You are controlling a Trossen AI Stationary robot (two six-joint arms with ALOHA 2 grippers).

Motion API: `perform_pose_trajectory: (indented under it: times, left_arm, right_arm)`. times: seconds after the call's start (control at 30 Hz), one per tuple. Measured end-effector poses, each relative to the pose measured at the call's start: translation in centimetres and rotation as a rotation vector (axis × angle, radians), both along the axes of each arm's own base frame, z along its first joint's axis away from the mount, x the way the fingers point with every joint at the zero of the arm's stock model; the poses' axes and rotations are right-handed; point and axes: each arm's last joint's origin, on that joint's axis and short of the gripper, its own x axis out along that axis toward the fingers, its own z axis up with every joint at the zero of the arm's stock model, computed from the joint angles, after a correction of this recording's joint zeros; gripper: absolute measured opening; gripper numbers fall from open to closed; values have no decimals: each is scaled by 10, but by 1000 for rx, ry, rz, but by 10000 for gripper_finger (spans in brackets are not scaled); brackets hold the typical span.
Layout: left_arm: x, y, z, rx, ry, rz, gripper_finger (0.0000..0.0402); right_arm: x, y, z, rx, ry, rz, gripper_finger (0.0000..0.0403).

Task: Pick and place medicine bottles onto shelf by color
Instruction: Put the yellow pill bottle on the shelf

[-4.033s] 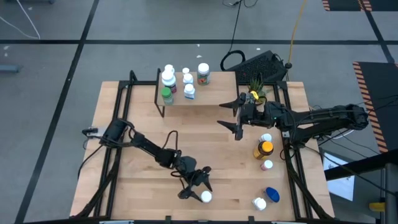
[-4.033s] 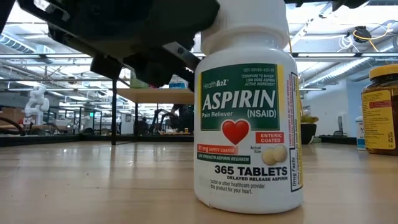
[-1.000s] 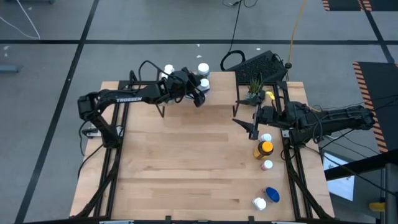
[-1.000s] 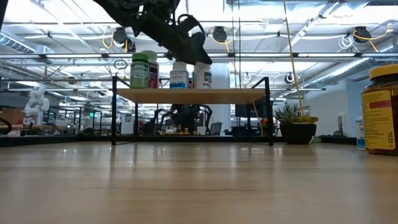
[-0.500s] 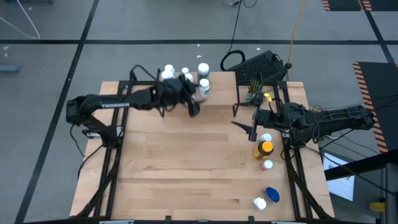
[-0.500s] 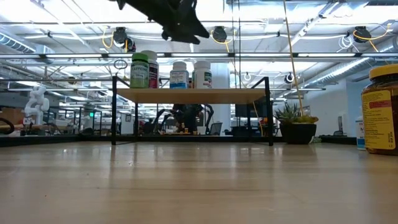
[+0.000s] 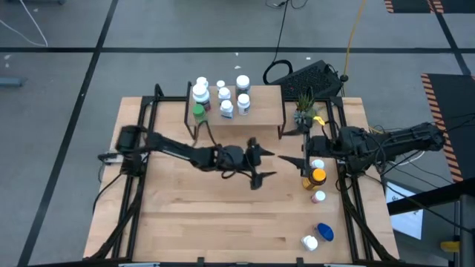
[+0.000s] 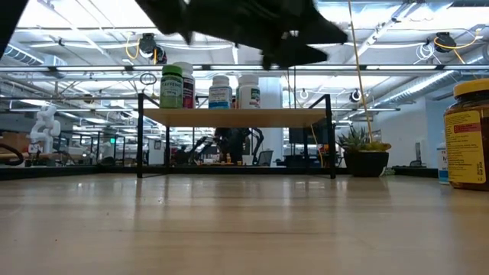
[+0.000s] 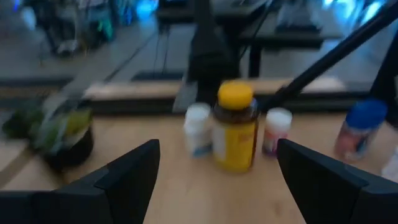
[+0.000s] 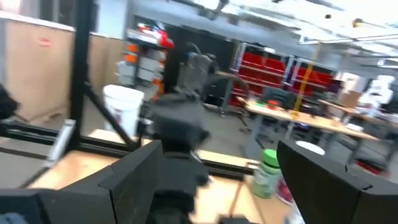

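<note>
Nearest, a blue-capped bottle (image 7: 324, 232) and a white one (image 7: 309, 242) lie at the worktop's (image 7: 185, 222) front right corner. Farther back, the amber bottle (image 7: 315, 178) stands among white ones, with the right pincer (image 7: 304, 156) spread wide and empty high above the worktop. Mid-worktop, the left pincer (image 7: 261, 165) hangs above the wood, fingers apart, holding nothing. Beyond, the shelf (image 7: 260, 111) carries white bottles (image 7: 224, 93) and a green one (image 7: 199, 113) toward its left end.
</note>
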Motion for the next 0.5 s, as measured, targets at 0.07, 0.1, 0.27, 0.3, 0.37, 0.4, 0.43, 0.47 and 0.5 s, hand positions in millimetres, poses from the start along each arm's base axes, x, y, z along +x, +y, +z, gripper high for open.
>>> perform_pose_trajectory:
  times: [0.07, 0.1, 0.27, 0.3, 0.37, 0.4, 0.43, 0.47, 0.5]
  left_arm:
    - [14, 1, -6, 0, -41, -56, 326]
    - [23, 2, -9, -10, -44, -91, 326]
    - [70, 6, -26, -11, -17, -187, 326]
    - [78, 6, -29, 10, -18, -190, 326]
    - [92, 6, -32, 38, -26, -214, 326]
    - [98, 6, -32, 46, -45, -232, 326]
    - [103, 6, -31, 49, -58, -257, 326]
    - [108, 5, -30, 49, -74, -282, 326]
    - [113, 6, -29, 51, -93, -298, 326]
  right_arm:
    - [-4, 6, 2, 4, -13, 43, 313]
    - [-7, 9, 4, 4, -16, 63, 313]
    - [-20, 19, 8, -9, -34, 118, 313]
    - [-21, 20, 9, -10, -39, 124, 313]
    - [-23, 21, 9, -21, -38, 133, 313]
    - [-24, 22, 9, -26, -34, 137, 313]
    - [-24, 22, 8, -29, -28, 139, 313]
    - [-24, 22, 8, -30, -28, 139, 313]
    - [-24, 22, 8, -31, -29, 139, 313]
